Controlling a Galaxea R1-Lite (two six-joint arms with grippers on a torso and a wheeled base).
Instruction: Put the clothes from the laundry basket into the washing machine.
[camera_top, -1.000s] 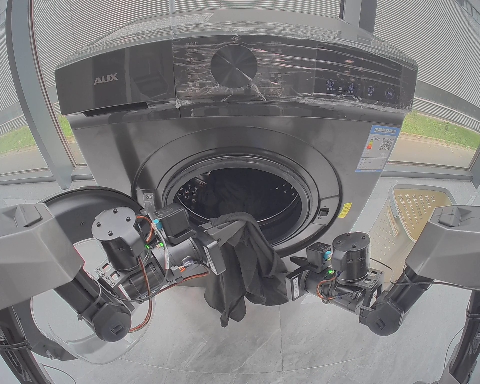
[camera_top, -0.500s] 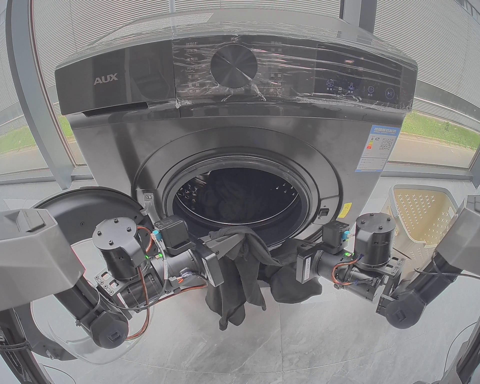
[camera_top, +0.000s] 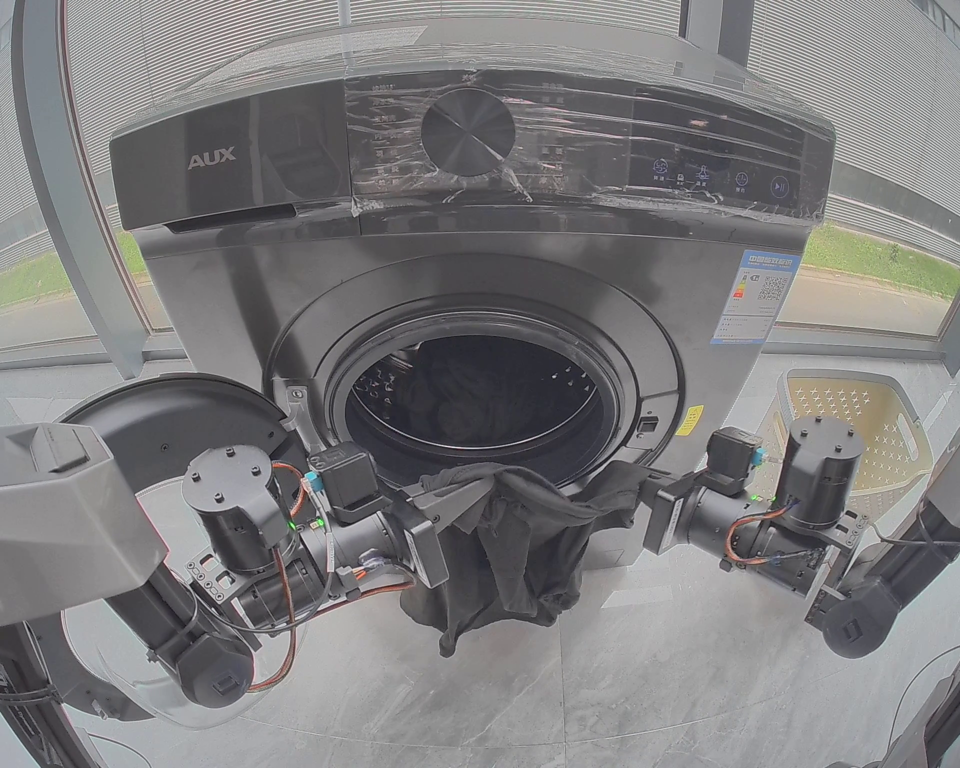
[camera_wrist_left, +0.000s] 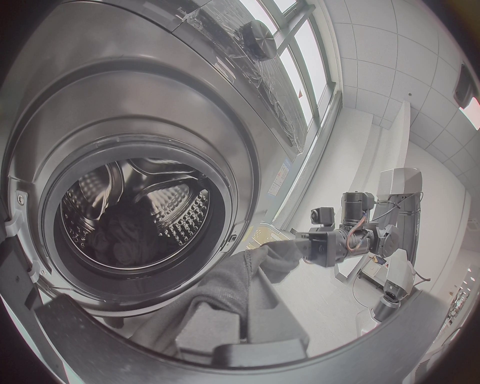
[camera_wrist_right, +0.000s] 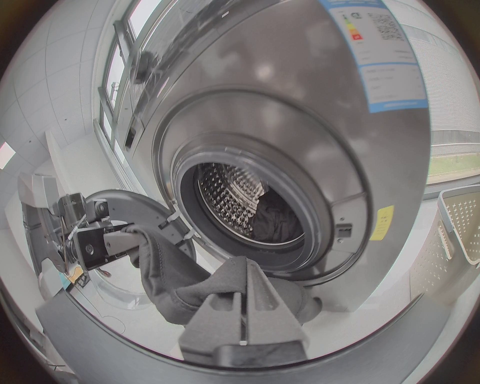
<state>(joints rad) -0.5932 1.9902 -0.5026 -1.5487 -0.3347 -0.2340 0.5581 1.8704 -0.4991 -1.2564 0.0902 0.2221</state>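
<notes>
Holding the dark garment (camera_top: 520, 560) stretched between them, your left gripper (camera_top: 458, 488) and right gripper (camera_top: 640, 488) both have their jaws pinched tight on its top edge, just below the washing machine's (camera_top: 480, 250) open mouth. More dark clothes (camera_top: 470, 395) lie inside the machine, and the laundry basket (camera_top: 850, 420) stands on the floor at its right side.

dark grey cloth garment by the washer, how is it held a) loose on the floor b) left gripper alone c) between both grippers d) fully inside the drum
c: the left gripper and the right gripper each clamp an end of the dark grey cloth garment, which sags between them in front of the grey washing machine.
</notes>
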